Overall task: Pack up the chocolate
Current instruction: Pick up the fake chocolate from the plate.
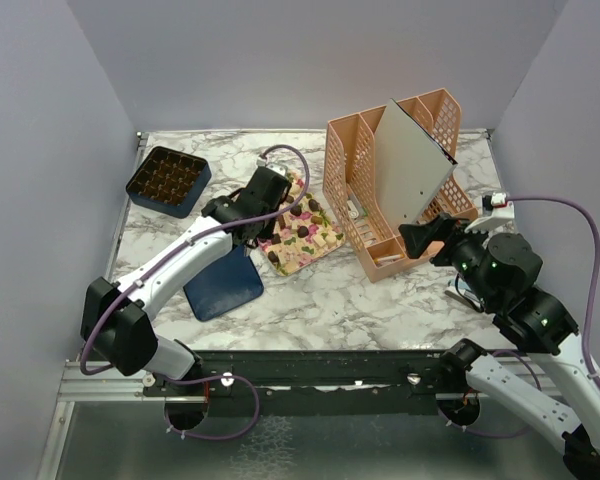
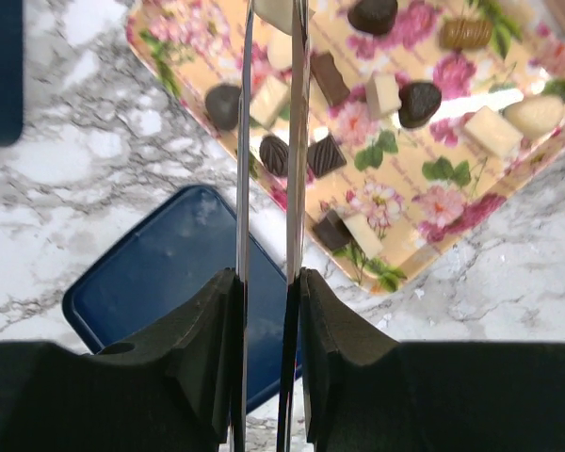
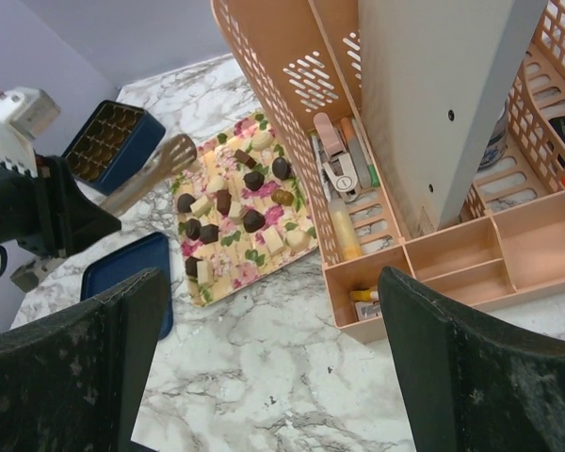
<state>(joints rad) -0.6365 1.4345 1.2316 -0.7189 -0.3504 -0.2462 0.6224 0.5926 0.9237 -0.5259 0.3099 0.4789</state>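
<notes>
The chocolate (image 2: 420,99), dark brown and cream pieces, lies scattered on a floral tray (image 1: 325,240) in mid table. My left gripper (image 2: 268,282) is shut on metal tongs (image 2: 297,141). Their two blades run out over the tray's left part, straddling a dark ribbed piece (image 2: 274,153); their tips leave the left wrist view at the top. The right wrist view shows the tongs (image 3: 155,169) reaching the tray's far left corner, with chocolate (image 3: 253,220) beside them. My right gripper (image 3: 273,358) is open and holds nothing, hovering above bare marble right of the tray. The left gripper (image 1: 265,195) is above the tray's left edge.
A dark blue box with a gridded tray (image 1: 168,180) sits at the back left. Its blue lid (image 1: 223,283) lies flat in front of the floral tray. A tall peach organizer (image 1: 395,190) holding a grey board (image 1: 410,160) and small items stands right of the tray, close to my right gripper (image 1: 430,238).
</notes>
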